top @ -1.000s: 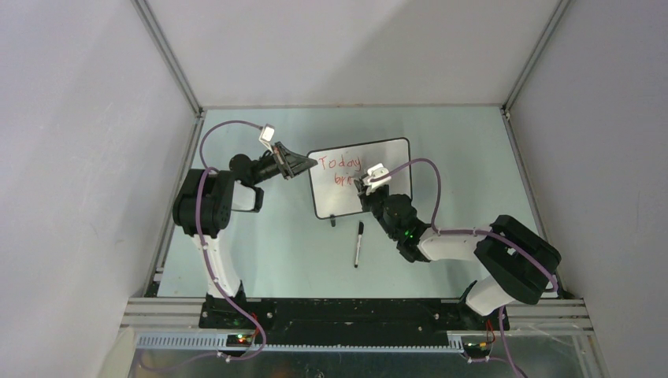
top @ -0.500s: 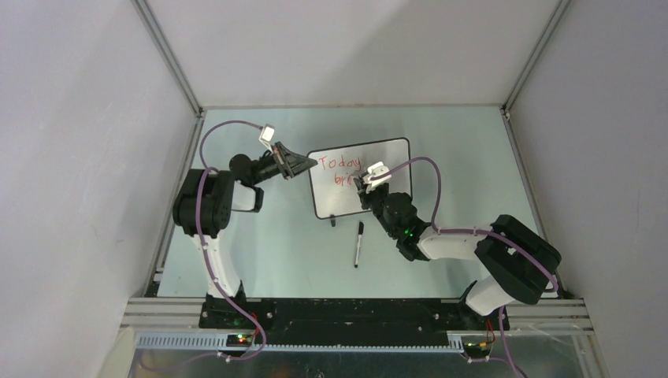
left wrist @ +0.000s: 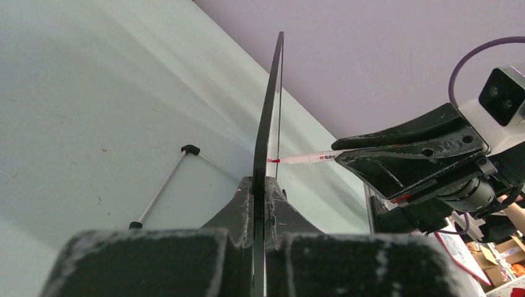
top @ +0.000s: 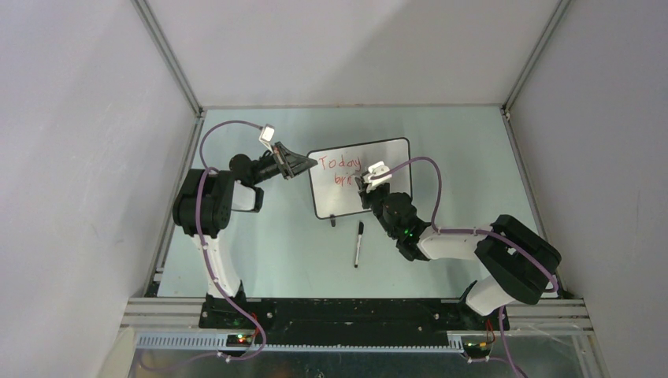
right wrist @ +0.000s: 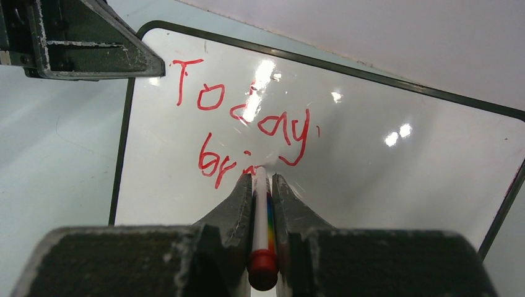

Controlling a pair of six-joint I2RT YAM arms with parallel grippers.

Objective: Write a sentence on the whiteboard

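The whiteboard [top: 386, 151] stands tilted at mid-table, its black frame pinched at the left edge by my left gripper [top: 309, 164], which is shut on it. From the left wrist I see the board edge-on [left wrist: 269, 111] between the fingers [left wrist: 265, 182]. The sentence [right wrist: 241, 105] reads "Today" in red, with "bri" beneath it. My right gripper [right wrist: 262, 176] is shut on a red marker [right wrist: 261, 216] whose tip touches the board face [right wrist: 396, 185] just right of "bri". The same marker [left wrist: 309, 159] shows touching the board in the left wrist view.
A black pen [top: 358, 243] lies on the table in front of the board, near the right arm's forearm. A thin rod with black ends [left wrist: 162, 185] lies on the table behind the board. Metal frame posts and grey walls enclose the table.
The second line still reads "bri". The right gripper has shifted very slightly with the marker; the left gripper and the board have held still.
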